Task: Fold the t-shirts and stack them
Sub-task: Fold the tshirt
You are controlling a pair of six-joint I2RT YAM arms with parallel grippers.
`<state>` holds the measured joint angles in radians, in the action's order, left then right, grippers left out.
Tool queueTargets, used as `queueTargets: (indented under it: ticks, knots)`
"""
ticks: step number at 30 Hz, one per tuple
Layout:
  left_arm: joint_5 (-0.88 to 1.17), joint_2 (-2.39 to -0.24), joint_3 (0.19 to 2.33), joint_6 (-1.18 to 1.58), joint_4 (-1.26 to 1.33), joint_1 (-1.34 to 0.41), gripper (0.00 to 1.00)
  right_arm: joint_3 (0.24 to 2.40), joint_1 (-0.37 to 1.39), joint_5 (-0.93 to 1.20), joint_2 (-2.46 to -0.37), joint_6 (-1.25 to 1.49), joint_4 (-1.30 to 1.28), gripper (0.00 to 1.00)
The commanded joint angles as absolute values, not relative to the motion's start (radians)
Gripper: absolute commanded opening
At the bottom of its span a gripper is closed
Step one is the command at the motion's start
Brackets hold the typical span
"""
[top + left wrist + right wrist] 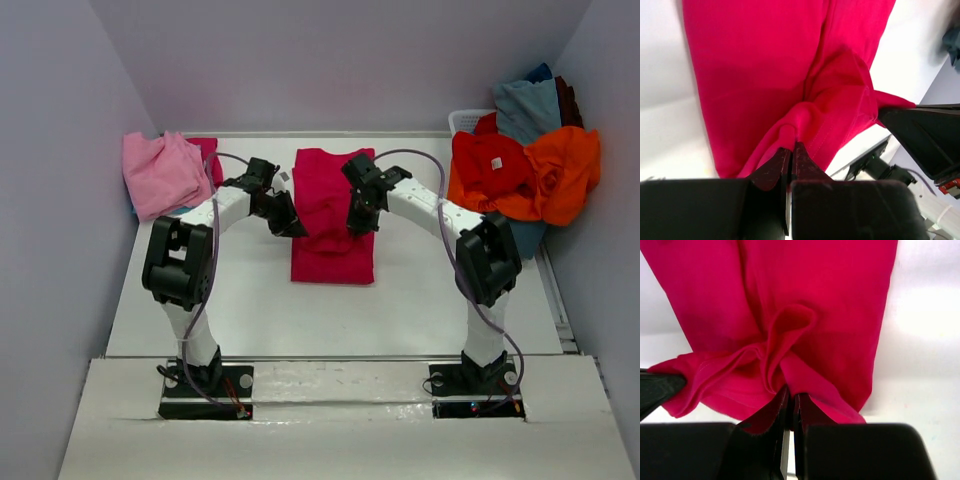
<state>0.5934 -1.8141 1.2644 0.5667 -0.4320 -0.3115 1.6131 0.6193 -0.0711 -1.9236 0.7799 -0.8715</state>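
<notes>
Step in hand, as I read it: a cross-fold of the crimson-magenta t-shirt [333,260]. It lies as a long narrow strip at the centre of the top view on the table [250,300], running up toward the back wall. The left gripper [290,226] sits at the strip's left edge and the right gripper [357,222] at its right edge, both about halfway along. Each has its jaws pressed together on a pinched-up ridge of crimson cloth, and both wrist views show fabric bunched right into the fingertips. Between the two pinches the cloth sags in a loose fold, not taut. To do this well, lift both sides level and together, and pull slightly apart so the slack flattens. Carry the held line straight along the strip so the edges line up, lay it down flat, then release. Uneven height or speed would likely skew the fold. The pinches look thin, so they may slip. Other shirts wait: a light pink tee [160,172] at upper left. A red tee [490,165], orange tee [565,165] and grey-blue tee [525,105] are heaped at upper right over a white basket [462,120].
</notes>
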Motion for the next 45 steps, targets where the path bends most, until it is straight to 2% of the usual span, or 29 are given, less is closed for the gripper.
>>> queueTargets:
  ticks: [1,11,21,23,24,25,26,28,29,31,34,37,45]
  knots:
    - [0.611,-1.887,1.385,0.537,-0.457,-0.293,0.06,1.785,0.571,-0.051,-1.989,0.703,-0.899,0.07]
    - [0.635,-2.074,1.652,0.522,-0.540,-0.222,0.06,2.075,0.495,-0.015,-2.180,0.646,-0.995,0.07]
    - [0.683,-2.243,1.856,0.520,-0.581,-0.189,0.06,2.175,0.465,0.035,-2.289,0.640,-1.020,0.07]
    - [0.693,-2.270,1.874,0.515,-0.586,-0.189,0.14,2.174,0.456,0.046,-2.306,0.640,-1.017,0.07]
    - [0.699,-2.275,1.878,0.515,-0.587,-0.189,0.22,2.172,0.456,0.051,-2.310,0.640,-1.017,0.07]
    - [0.696,-2.281,1.878,0.502,-0.589,-0.189,0.41,2.166,0.456,0.055,-2.313,0.640,-1.016,0.07]
    - [0.696,-2.287,1.879,0.494,-0.592,-0.189,0.45,2.163,0.456,0.055,-2.318,0.640,-1.015,0.07]
    - [0.692,-2.286,1.872,0.483,-0.594,-0.189,0.58,2.154,0.456,0.057,-2.318,0.640,-1.012,0.16]
    - [0.690,-2.284,1.864,0.482,-0.594,-0.189,0.62,2.145,0.456,0.054,-2.316,0.638,-1.009,0.27]
    - [0.687,-2.278,1.855,0.483,-0.584,-0.189,0.69,2.137,0.456,0.048,-2.313,0.637,-1.006,0.38]
    - [0.686,-2.260,1.850,0.486,-0.575,-0.189,0.75,2.123,0.456,0.037,-2.298,0.637,-1.005,0.49]
    - [0.675,-2.243,1.850,0.486,-0.577,-0.189,0.75,2.112,0.456,0.020,-2.281,0.635,-1.005,0.55]
    - [0.658,-2.181,1.842,0.495,-0.584,-0.189,0.75,2.106,0.456,0.005,-2.246,0.630,-1.012,0.57]
